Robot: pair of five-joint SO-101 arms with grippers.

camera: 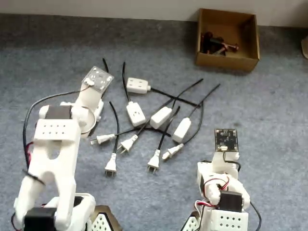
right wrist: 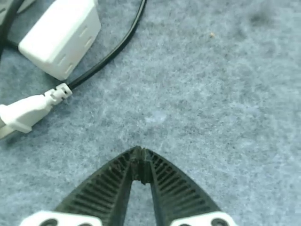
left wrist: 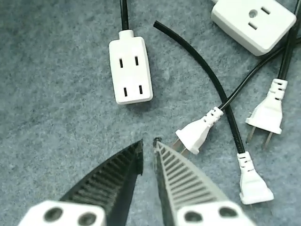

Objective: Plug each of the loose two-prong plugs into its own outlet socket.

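Two-prong plugs (camera: 110, 166): all loose on the carpet (camera: 269, 120), mixed with the outlet sockets (camera: 135, 113), well apart from the cardboard box (camera: 224, 61). Left gripper (left wrist: 149, 143): jaws narrowly parted, empty. Right gripper (right wrist: 141, 153): tips touching, empty. Judged status: none seated, every plug left to insert.

White plugs (camera: 110, 166) and sockets (camera: 136, 113) with black cords (left wrist: 123, 12) on mottled grey carpet (camera: 269, 125); the far-right box (camera: 224, 61) is brown.

Soft, even light falls across the grey mat (camera: 269, 120). The white socket block (left wrist: 130, 70) casts only a faint, short shadow; the cardboard box (camera: 224, 61) is dim inside.
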